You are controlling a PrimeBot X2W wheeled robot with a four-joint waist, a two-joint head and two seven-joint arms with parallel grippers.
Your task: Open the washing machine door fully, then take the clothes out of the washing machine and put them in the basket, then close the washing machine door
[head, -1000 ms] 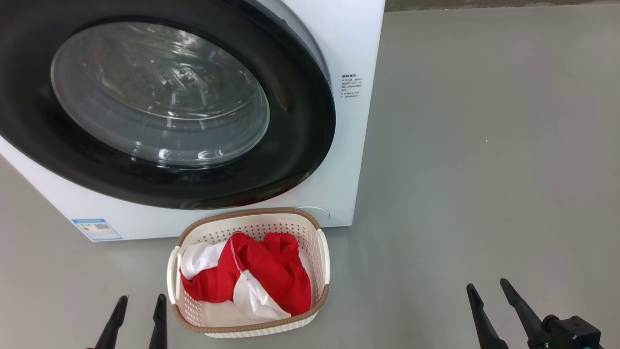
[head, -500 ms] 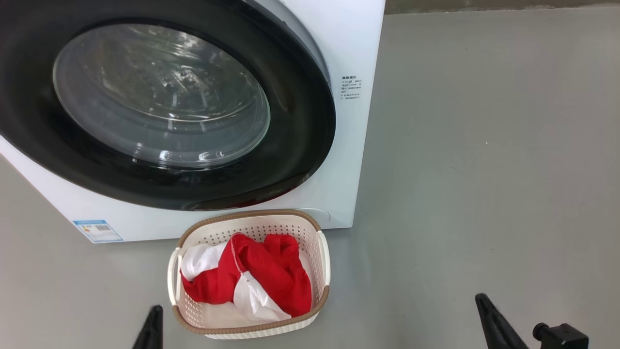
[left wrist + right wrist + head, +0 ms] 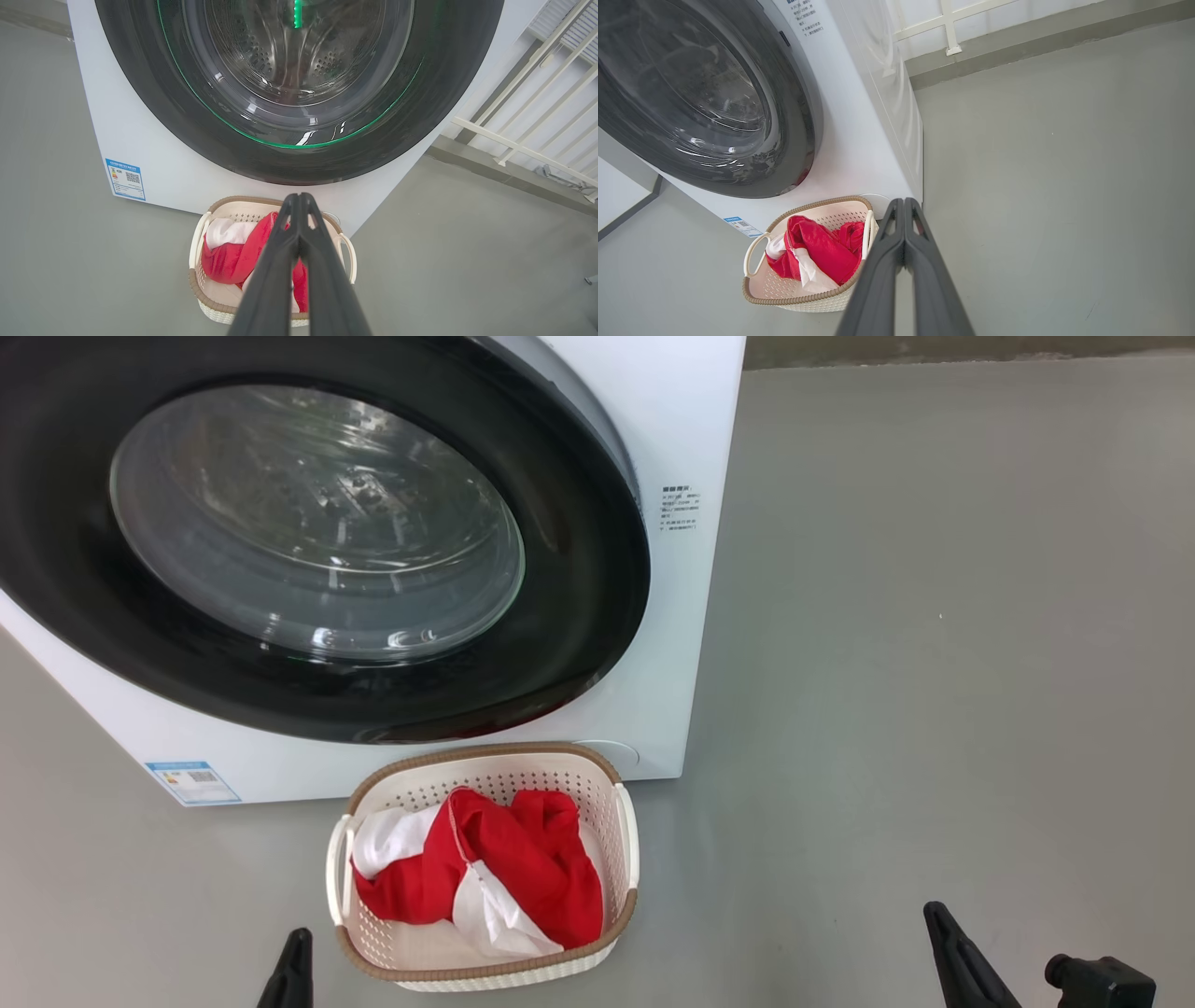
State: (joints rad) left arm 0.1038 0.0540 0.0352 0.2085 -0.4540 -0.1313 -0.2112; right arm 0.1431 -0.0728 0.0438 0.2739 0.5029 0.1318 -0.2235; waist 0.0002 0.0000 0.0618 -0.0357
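Sitting before washing machine [image 3: 672, 420]: basket [image 3: 485, 751]; railing [image 3: 523, 150] beyond.

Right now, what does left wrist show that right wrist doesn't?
Left wrist, not right: perforated drum behind the glass, green light streak across the washing machine door. Right wrist, not left: washing machine's side panel, printed label. Both: that door shut, basket holding red-and-white clothes, blue sticker.
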